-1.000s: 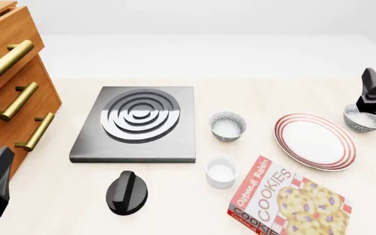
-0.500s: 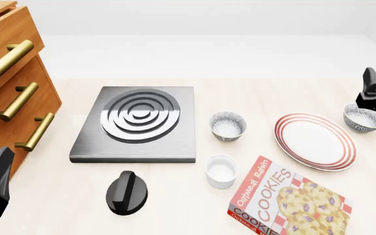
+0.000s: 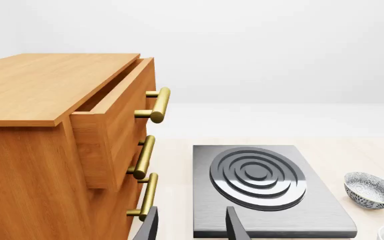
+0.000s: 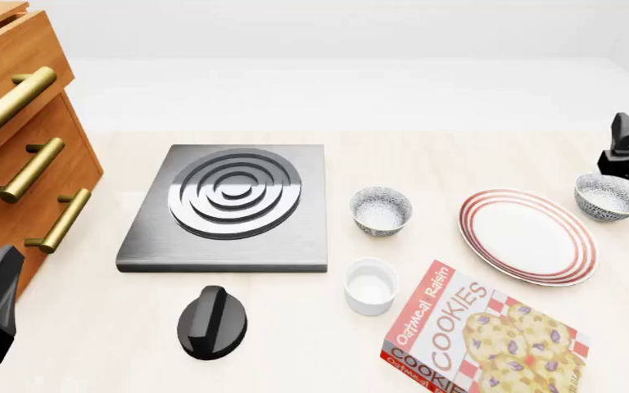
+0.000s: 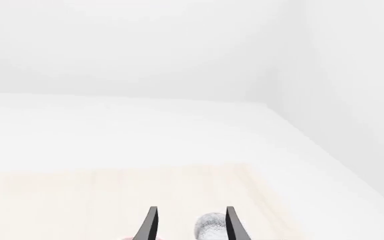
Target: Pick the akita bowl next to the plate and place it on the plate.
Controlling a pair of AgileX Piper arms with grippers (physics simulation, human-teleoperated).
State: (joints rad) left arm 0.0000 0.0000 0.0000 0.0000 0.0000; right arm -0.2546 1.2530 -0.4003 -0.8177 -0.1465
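The white plate (image 4: 527,236) with red rings lies right of centre in the front view. One speckled akita bowl (image 4: 608,197) stands close by its right rim. My right gripper (image 4: 625,136) hovers just over and beyond this bowl, open and empty. In the right wrist view the bowl (image 5: 211,225) peeks in at the frame edge between the open fingers (image 5: 150,223). A second identical bowl (image 4: 382,210) stands left of the plate, also seen in the left wrist view (image 3: 370,189). My left gripper (image 4: 2,264) waits at the near left, open (image 3: 192,227) and empty.
A grey stove plate (image 4: 230,205) with a round burner lies centre left, a black knob (image 4: 212,322) in front of it. A white ramekin (image 4: 370,285) and a cookie box (image 4: 481,334) sit near the front. A wooden drawer cabinet (image 4: 14,139) fills the left side.
My right gripper has drifted slightly right and farther back, uncovering more of the bowl beside the plate. The left arm and all objects have stayed put.
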